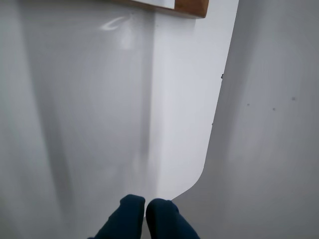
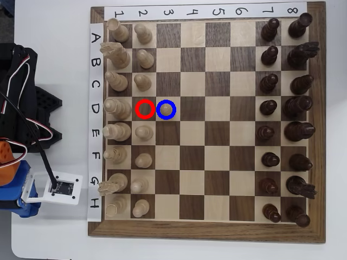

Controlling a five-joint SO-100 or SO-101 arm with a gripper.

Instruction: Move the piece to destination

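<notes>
In the overhead view the piece [image 2: 166,110], a small pale pawn, stands upright inside the blue ring on the destination [image 2: 177,117], a light square in row D, column 3. The red-ringed dark square [image 2: 144,109] just left of it is bare. The arm [image 2: 21,184] sits off the board's left side, far from the piece. In the wrist view my gripper [image 1: 145,206] shows two dark blue fingertips [image 1: 130,209] pressed together, holding nothing, over the white table.
The chessboard [image 2: 206,232] carries pale pieces in its left two columns and dark pieces on the right. In the wrist view a wooden board corner [image 1: 192,9] shows at the top and the white table's rounded edge [image 1: 212,144] runs down the right.
</notes>
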